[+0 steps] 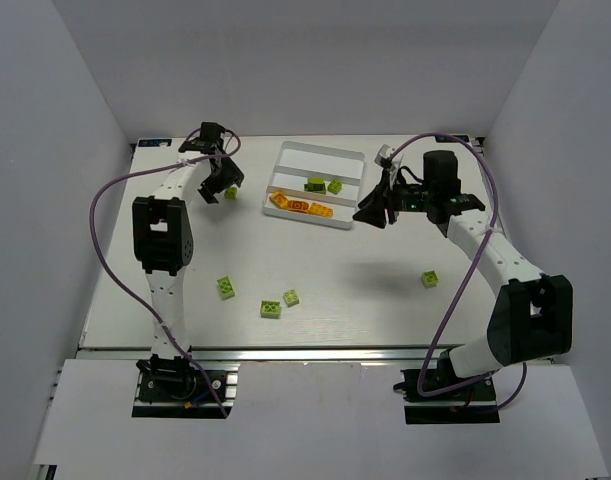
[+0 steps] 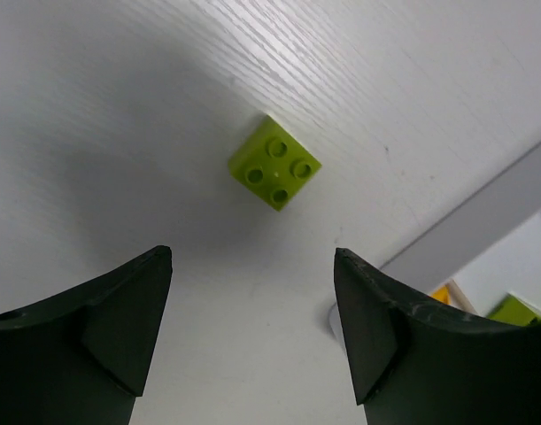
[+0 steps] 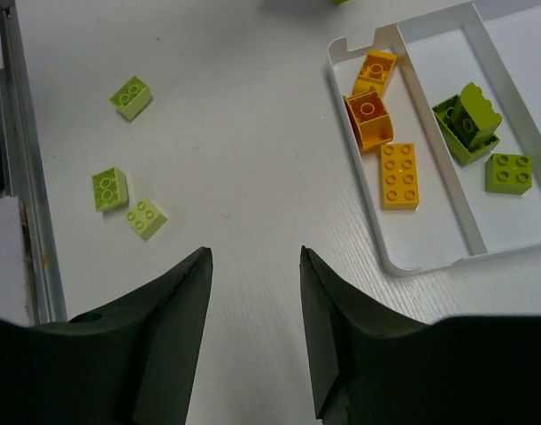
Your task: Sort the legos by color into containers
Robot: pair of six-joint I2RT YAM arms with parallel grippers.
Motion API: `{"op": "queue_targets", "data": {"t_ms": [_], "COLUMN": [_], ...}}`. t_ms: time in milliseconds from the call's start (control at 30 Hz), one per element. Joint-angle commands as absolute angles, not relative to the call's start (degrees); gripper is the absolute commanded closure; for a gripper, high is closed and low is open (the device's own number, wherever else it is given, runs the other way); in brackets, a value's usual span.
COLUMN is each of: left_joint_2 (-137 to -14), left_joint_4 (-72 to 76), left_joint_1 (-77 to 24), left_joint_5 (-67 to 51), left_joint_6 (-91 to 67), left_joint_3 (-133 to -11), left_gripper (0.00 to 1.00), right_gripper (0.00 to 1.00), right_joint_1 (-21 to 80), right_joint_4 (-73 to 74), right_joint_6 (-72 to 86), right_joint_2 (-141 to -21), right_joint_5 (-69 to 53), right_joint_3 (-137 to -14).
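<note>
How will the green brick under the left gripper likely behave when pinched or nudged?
The green brick looks like hard moulded plastic with crisp edges, so probably stiff and light. It lies flat, studs up, so it should slide rather than roll or tip. Its sides sit diagonal to the open left gripper, so it may twist when pinched.

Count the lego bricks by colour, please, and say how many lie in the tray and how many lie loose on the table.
Orange legos, all in the tray: 3
Green legos in the tray: 3 (two bricks stacked)
Loose green legos on the table: 5
Total: 11
</note>
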State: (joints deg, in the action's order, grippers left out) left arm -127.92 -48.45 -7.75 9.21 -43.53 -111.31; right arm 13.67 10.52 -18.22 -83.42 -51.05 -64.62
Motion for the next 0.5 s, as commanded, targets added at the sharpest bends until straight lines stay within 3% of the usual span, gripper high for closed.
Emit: {"op": "queue_targets", "data": {"t_ms": [0,133,467], "left_joint_2": [-128.14,-131.04,-133.94], "left_joint_4": [-50.54,-50.19,-46.94], "left_joint_1": [-5.81,-5.19,-4.66], "left_joint_5": [8.10,5.90,1.59], "left_joint_6": [-39.91,-38.23,-39.11], "left_joint_3": [-116.88,-118.92,-119.70], "left_gripper": [0.16,0.16,0.16], "right_gripper": [0.49,0.45,0.44], "right_joint_1": [13.10,12.83,12.39], "right_joint_4": [9.49,8.79,10.19], "right_joint_6": [-15.82,-15.03,-14.94], "right_joint_2": [-82.27,-82.35,-82.35], "right_joint_5": [-54.40,-54.49,-54.49], "right_joint_3": [-65.48,-64.95,-64.25]}}
